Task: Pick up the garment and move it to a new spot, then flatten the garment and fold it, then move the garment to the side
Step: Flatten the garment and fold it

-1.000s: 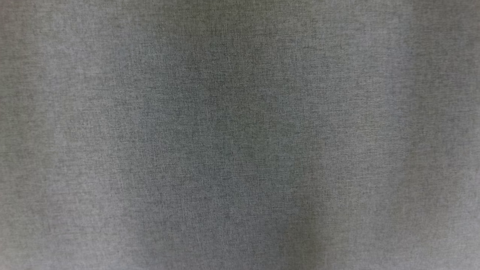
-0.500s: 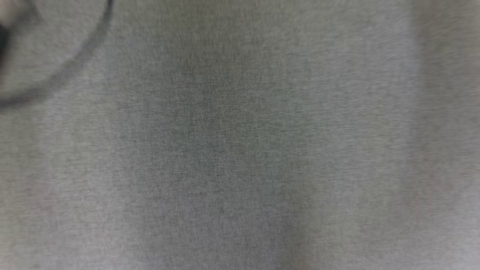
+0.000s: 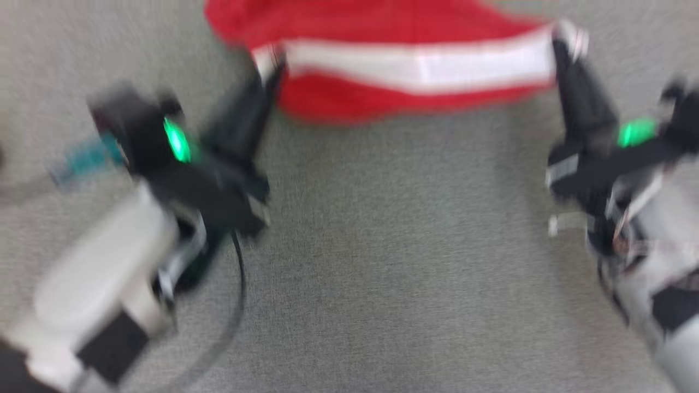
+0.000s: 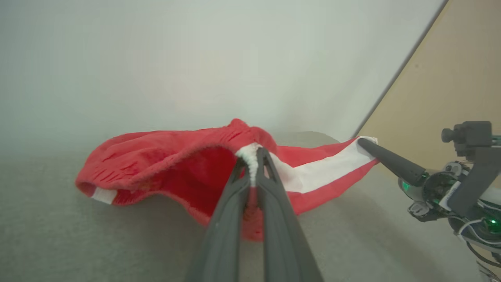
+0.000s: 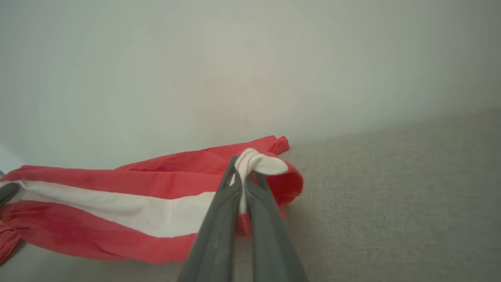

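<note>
Now, left gripper (image 4: 253,156) is pinched tight on the white band at one end of the red garment (image 3: 377,22). The garment is stretched between both grippers, low over the grey cloth surface (image 3: 393,245). Right gripper (image 5: 243,166) is clamped on the band's other end. The head view is blurred.

The head camera is looking steeply down on the grey worktop (image 3: 382,245). Each wrist camera is peering low and close along its own fingers (image 4: 225,219); all three are sharing the white band (image 5: 117,211) of the red garment (image 5: 156,172).
</note>
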`<state>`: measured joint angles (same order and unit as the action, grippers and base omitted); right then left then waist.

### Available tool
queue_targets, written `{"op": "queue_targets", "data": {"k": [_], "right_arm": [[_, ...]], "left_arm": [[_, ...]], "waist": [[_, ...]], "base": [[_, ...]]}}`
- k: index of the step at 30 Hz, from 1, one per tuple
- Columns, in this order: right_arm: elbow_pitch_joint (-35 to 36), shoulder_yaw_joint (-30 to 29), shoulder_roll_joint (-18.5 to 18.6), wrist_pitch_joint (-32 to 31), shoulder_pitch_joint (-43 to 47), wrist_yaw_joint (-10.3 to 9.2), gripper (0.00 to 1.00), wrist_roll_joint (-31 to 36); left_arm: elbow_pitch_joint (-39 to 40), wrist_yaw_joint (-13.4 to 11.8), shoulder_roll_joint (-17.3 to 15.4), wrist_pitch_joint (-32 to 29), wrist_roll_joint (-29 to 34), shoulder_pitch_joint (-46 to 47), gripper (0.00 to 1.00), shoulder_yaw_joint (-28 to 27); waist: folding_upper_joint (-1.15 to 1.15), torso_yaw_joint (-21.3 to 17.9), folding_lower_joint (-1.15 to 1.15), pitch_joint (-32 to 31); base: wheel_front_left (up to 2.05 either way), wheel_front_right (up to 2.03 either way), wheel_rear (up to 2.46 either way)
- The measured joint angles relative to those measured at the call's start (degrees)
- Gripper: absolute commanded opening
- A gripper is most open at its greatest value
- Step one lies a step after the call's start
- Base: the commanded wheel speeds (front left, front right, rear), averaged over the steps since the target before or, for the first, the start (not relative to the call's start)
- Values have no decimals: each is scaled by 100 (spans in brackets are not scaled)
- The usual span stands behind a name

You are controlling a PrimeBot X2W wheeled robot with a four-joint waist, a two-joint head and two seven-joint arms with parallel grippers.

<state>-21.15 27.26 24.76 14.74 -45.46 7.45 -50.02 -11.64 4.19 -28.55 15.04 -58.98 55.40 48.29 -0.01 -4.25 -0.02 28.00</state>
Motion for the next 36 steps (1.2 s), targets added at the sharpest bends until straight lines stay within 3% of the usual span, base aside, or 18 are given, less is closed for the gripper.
{"op": "queue_targets", "data": {"k": [8, 15, 22, 31, 36], "right_arm": [[561, -477, -96, 16, 2135, 0, 0, 30], [690, -921, -232, -4, 3313, 1, 0, 102], [984, -1389, -560, -135, 4607, 1, 0, 321], [1517, -1964, -1060, -342, 5919, 1, 0, 637], [1816, -2212, -1303, -495, 6188, 1, 0, 740]], "left_arm": [[769, -116, 147, 0, 512, -2399, 0, -614], [710, -7, 445, 0, 975, -3593, 0, -781], [581, 94, 865, 0, 1424, -4757, 0, -1326], [392, 245, 1160, 0, 1762, -5514, 0, -1534], [375, 289, 1218, 0, 1978, -5677, 0, -1557]], "waist": [[-1, -23, 0, -734], [0, 1, 1, -1102], [0, 70, 1, -1561], [0, 210, 2, -1908], [1, 297, 2, -2025]], "base": [[0, 0, 0], [0, 0, 0], [0, 0, 0], [0, 0, 0], [0, 0, 0]]}}
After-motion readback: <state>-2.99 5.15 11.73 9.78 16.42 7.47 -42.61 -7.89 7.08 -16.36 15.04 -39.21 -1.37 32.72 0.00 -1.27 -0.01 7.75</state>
